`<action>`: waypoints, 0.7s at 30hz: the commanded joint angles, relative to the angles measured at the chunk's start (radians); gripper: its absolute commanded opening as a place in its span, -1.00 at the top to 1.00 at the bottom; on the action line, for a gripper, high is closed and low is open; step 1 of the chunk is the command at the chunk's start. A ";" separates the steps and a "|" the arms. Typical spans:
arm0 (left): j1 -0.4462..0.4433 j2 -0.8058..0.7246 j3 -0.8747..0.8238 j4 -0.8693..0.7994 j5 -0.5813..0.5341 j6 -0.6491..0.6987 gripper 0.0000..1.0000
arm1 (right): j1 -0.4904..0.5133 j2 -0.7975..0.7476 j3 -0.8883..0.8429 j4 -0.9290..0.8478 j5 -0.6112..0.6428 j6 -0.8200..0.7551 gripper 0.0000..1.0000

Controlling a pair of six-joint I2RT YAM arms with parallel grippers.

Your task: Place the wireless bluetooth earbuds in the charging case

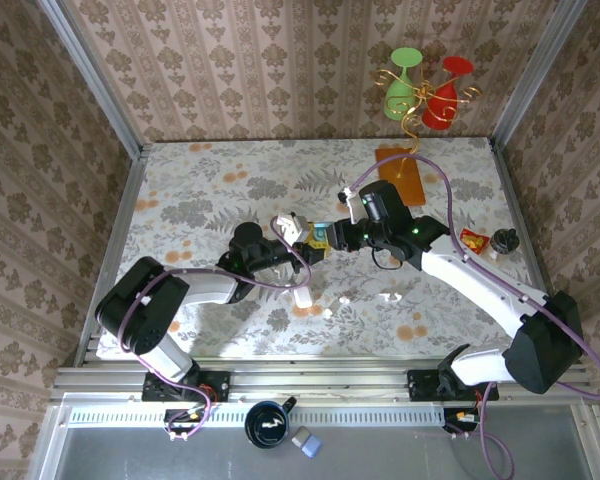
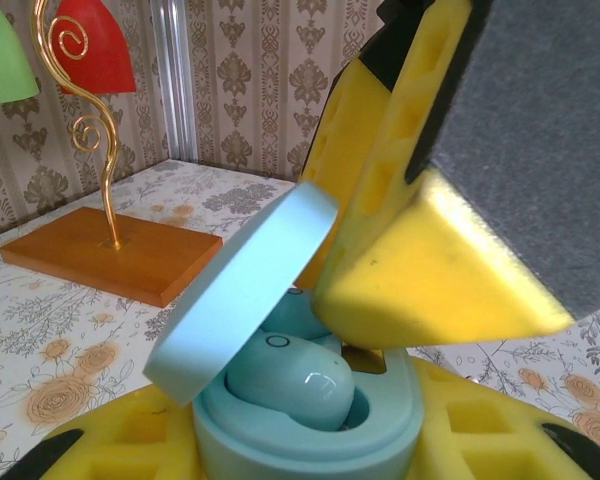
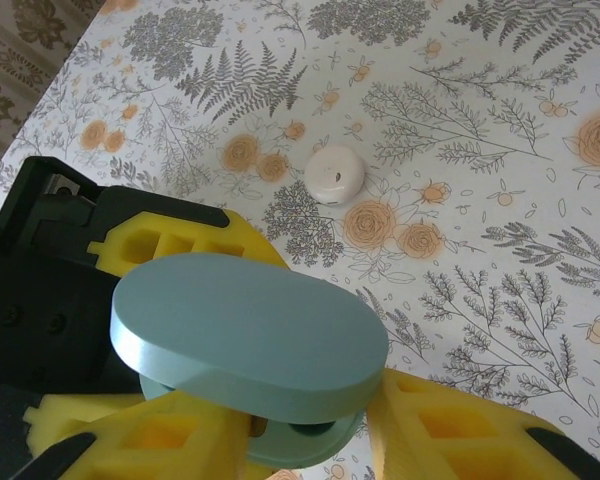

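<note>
My left gripper point(image 2: 305, 452) is shut on a teal charging case point(image 2: 310, 425), its yellow fingers point(image 2: 110, 440) on either side of the base. The lid point(image 2: 245, 290) stands open, and a teal earbud point(image 2: 290, 380) lies in one slot. My right gripper point(image 3: 310, 445) is open around the case point(image 3: 250, 340); one of its yellow fingers point(image 2: 430, 270) presses down over the other slot, partly hiding a second teal earbud. From above, both grippers meet at the case point(image 1: 320, 237) over mid-table. Tiny white earbuds point(image 1: 345, 298) lie loose on the cloth nearby.
A white oval case point(image 1: 302, 297) and a round white case point(image 3: 334, 173) lie on the floral tablecloth. A gold stand with red and green cones on an orange base point(image 1: 400, 170) stands at the back right. A red packet point(image 1: 472, 238) and a dark object point(image 1: 504, 240) are at the right.
</note>
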 commanded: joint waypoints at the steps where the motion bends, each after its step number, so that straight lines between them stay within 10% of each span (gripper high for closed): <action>1: 0.002 0.014 0.013 0.047 0.030 -0.022 0.67 | 0.023 -0.033 0.037 0.013 -0.042 0.004 0.22; 21: 0.006 0.026 -0.005 0.098 0.086 -0.030 0.68 | -0.001 -0.063 0.036 0.043 0.049 0.046 -0.39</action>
